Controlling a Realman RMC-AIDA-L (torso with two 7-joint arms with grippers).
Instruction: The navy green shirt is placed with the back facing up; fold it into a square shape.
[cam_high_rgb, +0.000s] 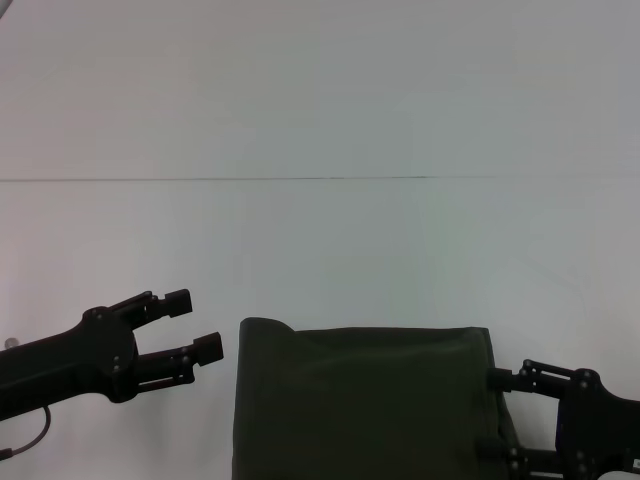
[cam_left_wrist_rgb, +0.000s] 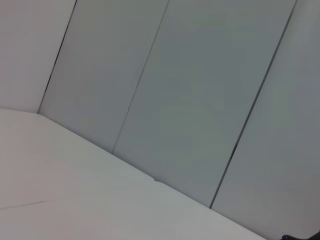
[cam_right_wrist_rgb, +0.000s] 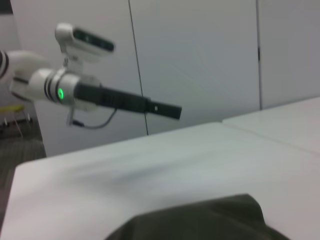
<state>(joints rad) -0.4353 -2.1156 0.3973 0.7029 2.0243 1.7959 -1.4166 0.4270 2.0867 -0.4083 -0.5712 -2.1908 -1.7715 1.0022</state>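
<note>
Shirt: the navy green shirt (cam_high_rgb: 360, 400) lies on the white table (cam_high_rgb: 320, 240) at 6 o'clock in the head view, already a compact rectangular block with a straight far edge and a rounded far-left corner.
Shirt extent: the near part runs off the lower border, so the full outline cannot be checked.
Left gripper: the left gripper (cam_high_rgb: 198, 325) hovers at 8 o'clock, just beside the block's left edge and apart from it; its fingers are spread and hold nothing.
Right gripper: the right gripper (cam_high_rgb: 497, 415) sits at 4 o'clock over the block's right edge; its upper finger (cam_high_rgb: 520, 379) hovers above the cloth there.
Right gripper state: the fingers stand apart; whether any cloth lies between them cannot be told, as the lower finger is dark over the dark cloth.
Step in hand: judged late in the task; the folds appear made, and the work is at trimming or releasing the right edge.
Next move: calls for checking that the block is square, then either drawing the right gripper clear toward 3 o'clock without dragging the cloth, or one more fold if the hidden near part is long.
Left wrist view: shows only table and wall panels; no shirt.
Right wrist view: shows a rounded corner of the shirt and the left arm (cam_right_wrist_rgb: 100, 97) farther off.
</note>
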